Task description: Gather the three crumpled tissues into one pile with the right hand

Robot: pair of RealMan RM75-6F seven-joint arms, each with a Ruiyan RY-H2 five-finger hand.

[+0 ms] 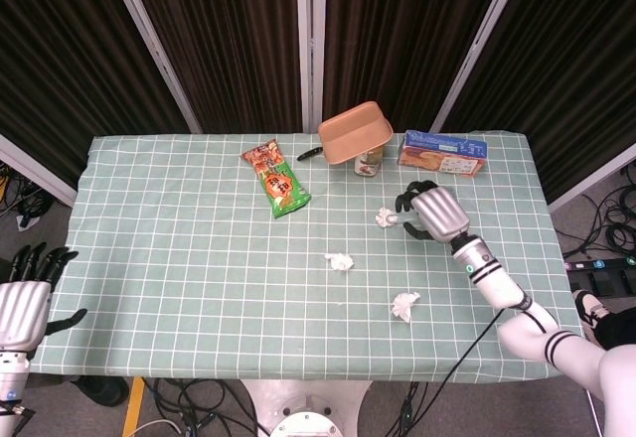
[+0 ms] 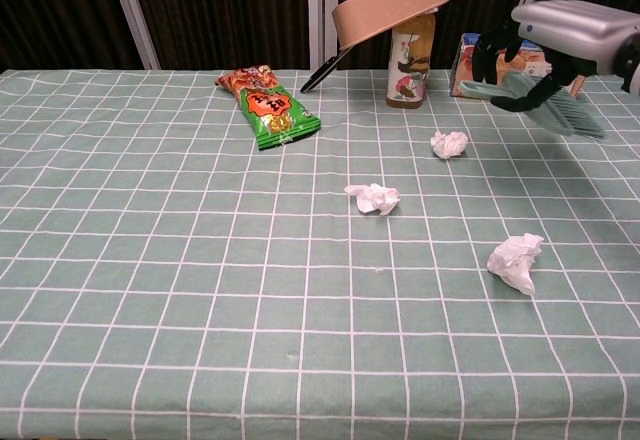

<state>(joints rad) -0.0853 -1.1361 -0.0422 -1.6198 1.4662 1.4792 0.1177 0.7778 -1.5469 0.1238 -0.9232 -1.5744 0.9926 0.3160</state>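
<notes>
A lab rig: dark curtains (image 1: 248,40), metal frame posts (image 1: 149,45), floor cables (image 1: 616,223).

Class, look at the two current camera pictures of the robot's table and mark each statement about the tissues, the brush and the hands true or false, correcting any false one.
1. The right hand holds a green brush lifted off the table. True.
2. The three crumpled tissues already lie in one pile. False: the far tissue, the middle tissue and the near tissue lie apart.
3. A tan pan rests tilted on top of a bottle. True.
4. The left hand presses on the snack bag. False: it is beside the table's left edge, holding nothing, while the green snack bag lies untouched.
5. The biscuit box stands at the near edge of the table. False: it is at the far edge.
</notes>
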